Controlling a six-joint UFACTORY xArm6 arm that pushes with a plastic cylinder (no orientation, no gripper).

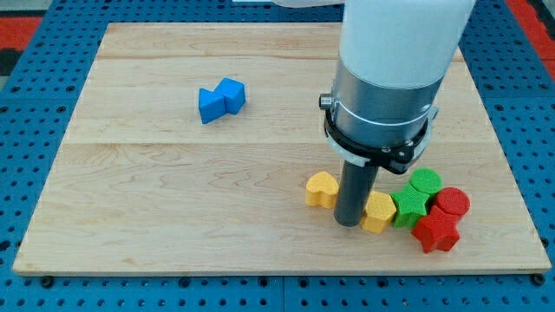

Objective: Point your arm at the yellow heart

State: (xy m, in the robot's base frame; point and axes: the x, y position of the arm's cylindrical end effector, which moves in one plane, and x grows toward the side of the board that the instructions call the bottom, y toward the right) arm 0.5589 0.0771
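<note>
2 yellow blocks (pixel 322 188), 2 green (pixel 424 182), 2 red (pixel 452 202) (2 blue (pixel 221 100))

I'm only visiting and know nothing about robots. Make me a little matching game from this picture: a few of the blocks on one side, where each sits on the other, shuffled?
Things:
1. blue block
2. yellow heart
3. red star
4. green cylinder

Places:
A. lowest in the cluster, nearest the view's bottom right
B. in a pair, toward the view's top left
C. just left of my tip
D. top of the cluster, right of the rod

Pairs: 1-B, 2-C, 3-A, 4-D
</note>
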